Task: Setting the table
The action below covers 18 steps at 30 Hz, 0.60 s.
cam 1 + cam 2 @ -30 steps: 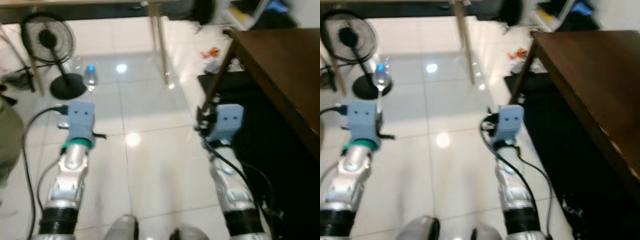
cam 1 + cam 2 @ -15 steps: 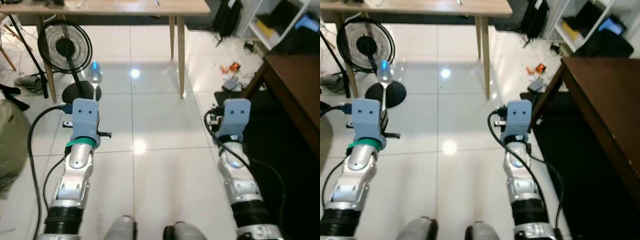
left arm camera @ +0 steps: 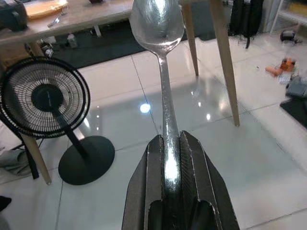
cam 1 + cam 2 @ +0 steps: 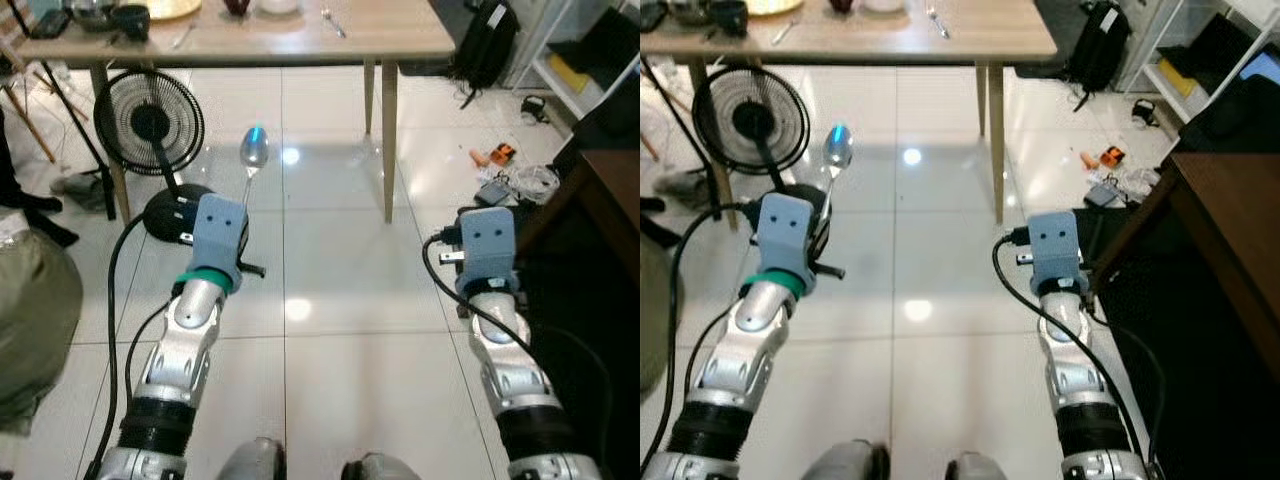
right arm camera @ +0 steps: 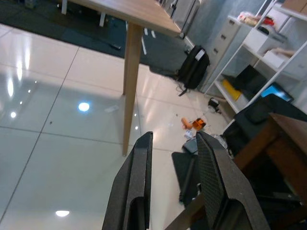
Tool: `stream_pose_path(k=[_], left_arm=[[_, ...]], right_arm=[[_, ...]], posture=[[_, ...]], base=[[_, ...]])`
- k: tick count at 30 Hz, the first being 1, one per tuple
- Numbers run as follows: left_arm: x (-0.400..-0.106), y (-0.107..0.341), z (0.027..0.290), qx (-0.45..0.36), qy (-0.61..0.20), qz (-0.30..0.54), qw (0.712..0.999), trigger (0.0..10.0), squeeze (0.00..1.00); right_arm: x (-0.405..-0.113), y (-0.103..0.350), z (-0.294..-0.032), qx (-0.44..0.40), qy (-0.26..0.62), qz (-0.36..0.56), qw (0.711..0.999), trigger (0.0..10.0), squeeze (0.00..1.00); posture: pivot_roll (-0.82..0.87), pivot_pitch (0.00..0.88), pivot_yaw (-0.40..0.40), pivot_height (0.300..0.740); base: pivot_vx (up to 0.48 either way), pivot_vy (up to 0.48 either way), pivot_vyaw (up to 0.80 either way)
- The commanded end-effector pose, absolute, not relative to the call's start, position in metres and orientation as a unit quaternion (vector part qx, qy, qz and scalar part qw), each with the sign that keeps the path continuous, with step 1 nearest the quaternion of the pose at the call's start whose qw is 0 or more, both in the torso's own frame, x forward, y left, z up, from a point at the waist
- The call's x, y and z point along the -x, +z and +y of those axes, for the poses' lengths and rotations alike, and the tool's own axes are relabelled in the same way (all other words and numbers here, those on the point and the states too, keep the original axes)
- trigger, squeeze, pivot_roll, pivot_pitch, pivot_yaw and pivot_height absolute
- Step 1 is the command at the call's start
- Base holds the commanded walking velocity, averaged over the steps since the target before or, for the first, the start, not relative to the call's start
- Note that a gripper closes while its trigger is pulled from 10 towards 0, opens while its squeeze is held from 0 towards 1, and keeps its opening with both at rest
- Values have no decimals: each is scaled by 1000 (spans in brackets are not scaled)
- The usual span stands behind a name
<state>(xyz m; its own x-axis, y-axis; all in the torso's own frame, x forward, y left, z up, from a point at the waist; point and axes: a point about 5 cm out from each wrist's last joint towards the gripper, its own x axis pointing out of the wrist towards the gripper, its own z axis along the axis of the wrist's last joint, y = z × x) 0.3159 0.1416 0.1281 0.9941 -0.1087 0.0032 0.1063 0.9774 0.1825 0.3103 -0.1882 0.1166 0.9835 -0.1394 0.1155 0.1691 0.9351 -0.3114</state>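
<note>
One spoon (image 3: pixel 160 28) clamped upright in left tool (image 3: pixel 171 158), right tool (image 5: pixel 175 158) empty, fingers apart, open tile floor (image 4: pixel 330 260) up to table (image 4: pixel 400 35) edge, fan (image 4: pixel 150 125) left

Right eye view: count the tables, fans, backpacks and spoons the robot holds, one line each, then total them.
Tables: 2, the light wooden table and the dark table
Fan: 1
Backpack: 1
Spoon, held in the left gripper: 1
Total: 5
</note>
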Motion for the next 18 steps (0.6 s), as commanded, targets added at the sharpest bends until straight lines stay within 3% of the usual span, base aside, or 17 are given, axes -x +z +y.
stream_pose_path(k=[1,9,18], left_arm=[[-316,128,139,-95,-62,-10,994,10000,0],[-323,137,147,-117,-60,-28,991,10000,0],[-326,140,155,-117,-45,-35,991,10000,0]], right_arm=[[-308,116,-192,158,-83,-46,983,10000,0],[-304,129,-195,59,-85,-81,991,10000,0],[-306,130,-193,50,-86,-84,992,10000,0]], posture=[[18,0,67,740],[13,0,78,740],[22,0,63,740]], base=[[472,0,0],[472,0,0],[472,0,0]])
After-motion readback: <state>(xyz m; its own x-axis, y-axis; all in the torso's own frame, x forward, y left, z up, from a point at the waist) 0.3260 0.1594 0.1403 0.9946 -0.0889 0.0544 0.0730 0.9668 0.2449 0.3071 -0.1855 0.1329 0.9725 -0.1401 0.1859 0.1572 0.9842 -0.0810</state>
